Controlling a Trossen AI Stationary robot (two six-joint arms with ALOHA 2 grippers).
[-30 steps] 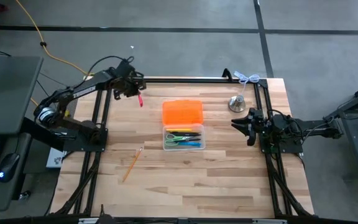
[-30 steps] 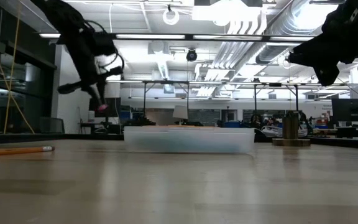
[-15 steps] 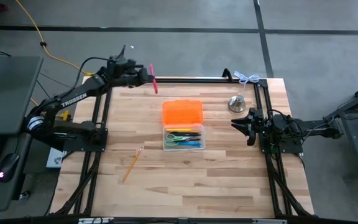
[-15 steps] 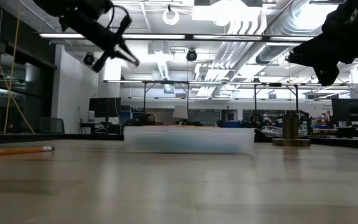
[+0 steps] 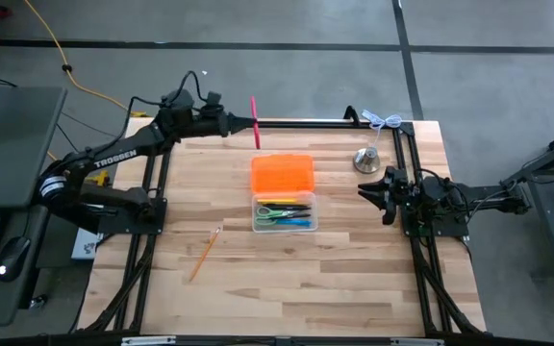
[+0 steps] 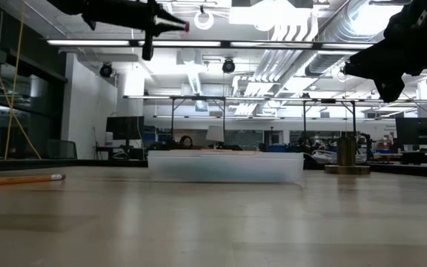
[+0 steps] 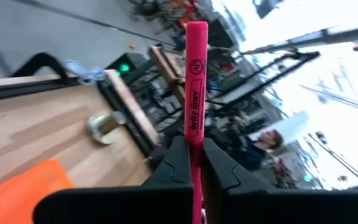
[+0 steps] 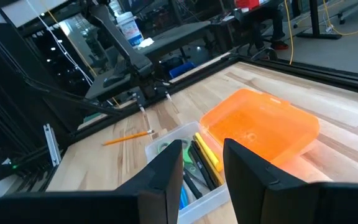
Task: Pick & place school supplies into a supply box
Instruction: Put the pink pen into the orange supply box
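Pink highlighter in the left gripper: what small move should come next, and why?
Probably carry it toward the table's front and lower it. The left gripper holds the pink highlighter high, beyond the orange lid, while the open clear tray of the supply box lies on the lid's other side. The right gripper waits aside.

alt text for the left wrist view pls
The left pincer is shut on a pink highlighter, held high above a wooden table. Below lie the orange lid and a silver metal object.
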